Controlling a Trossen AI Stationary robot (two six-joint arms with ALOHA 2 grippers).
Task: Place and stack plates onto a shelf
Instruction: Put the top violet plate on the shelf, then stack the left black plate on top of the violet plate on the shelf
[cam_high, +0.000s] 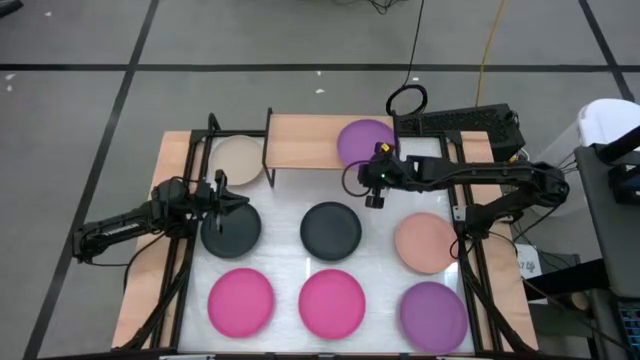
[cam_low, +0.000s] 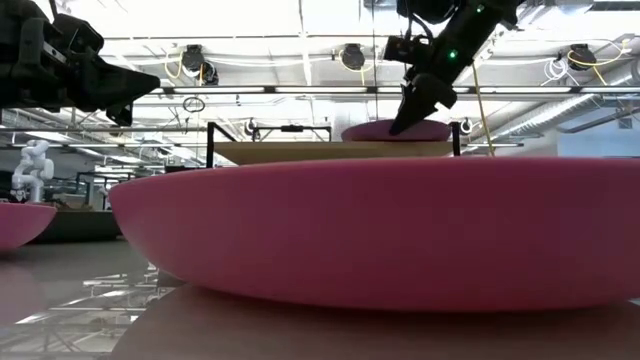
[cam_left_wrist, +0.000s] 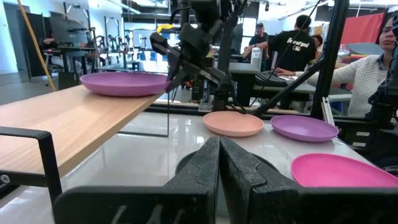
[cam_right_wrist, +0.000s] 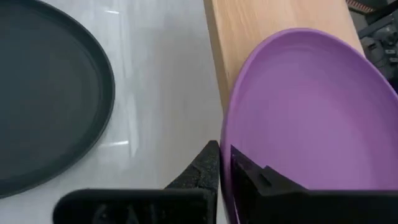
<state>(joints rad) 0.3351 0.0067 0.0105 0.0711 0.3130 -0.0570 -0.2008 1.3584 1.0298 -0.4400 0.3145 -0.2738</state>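
Plates here look rigid, thin and light, with a matte finish and a low raised lip, so you take them by the rim, one finger under the edge and one above; a flat pinch anywhere else has nothing to bite on.

Your right gripper (cam_high: 375, 178) is at the near edge of the purple plate (cam_high: 365, 141), which lies flat on the right part of the shelf (cam_high: 305, 140). In the right wrist view the fingers (cam_right_wrist: 205, 168) are pressed almost together with the plate's rim in the thin gap between them, so I judge the plate pinched at its lip, and by how it sits it is set down.

Your left gripper (cam_high: 222, 197) hovers at the far edge of the dark grey plate (cam_high: 232, 228) on the white table (cam_high: 290, 275); its fingers (cam_left_wrist: 205, 163) are closed against each other and hold nothing.

A beige plate (cam_high: 236, 159) lies just off the shelf's left end. A second dark grey plate (cam_high: 331, 229), a salmon plate (cam_high: 425, 241), two hot pink plates (cam_high: 240, 300) and another purple one (cam_high: 433, 312) wait on the table.

Expect a matte rim to grip well, but a plate held only at one edge will droop and swing.
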